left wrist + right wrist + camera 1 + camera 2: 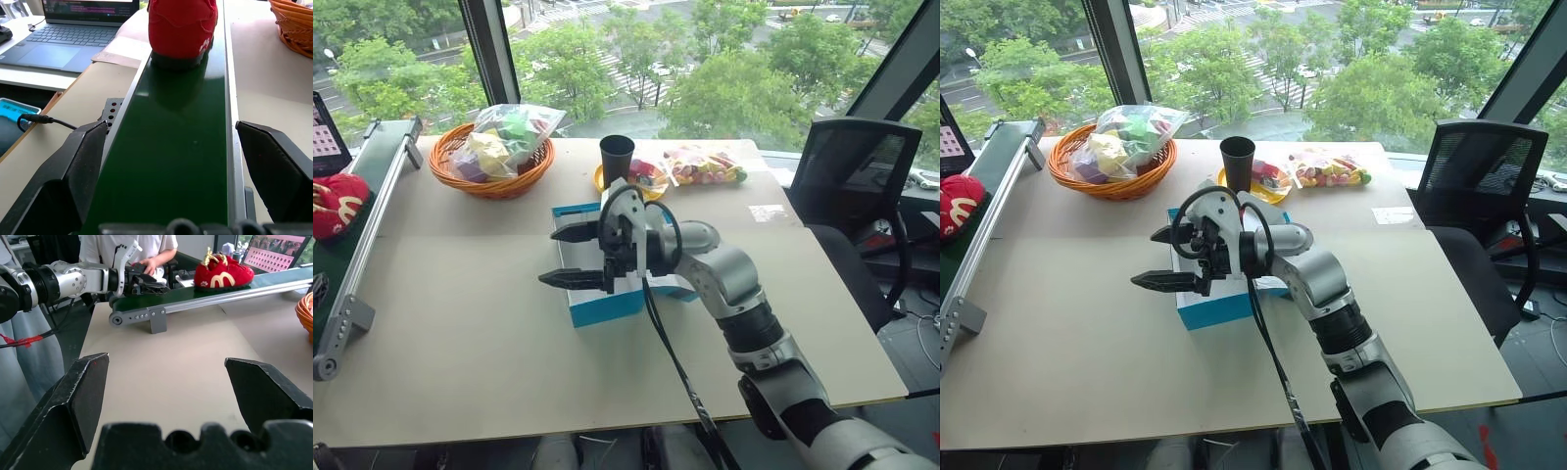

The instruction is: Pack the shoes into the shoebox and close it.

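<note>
At nine o'clock on the worktop (pixel 460 333), the red shoes (pixel 337 204) sat on the conveyor (pixel 367 225); both tools, left (pixel 146 281) and right (pixel 570 257), spread empty, the right over the shoebox (pixel 607 305).

**Inspector:** Where do the head views look from?

**Assistant:** From above, forward and down over the table (pixel 460 333). Both share the shoebox (pixel 1224 308), the orange basket (pixel 491 162) and the conveyor belt (pixel 372 196) at the robot's left.

**Inspector:** And the wrists?

**Assistant:** The left wrist view sits close over the belt, facing along it to the red shoes (pixel 182 24). The right wrist view looks low across the table toward the same belt and shoes, taking in the left gripper (pixel 146 284) and a seated person (pixel 128 246) behind.
</note>
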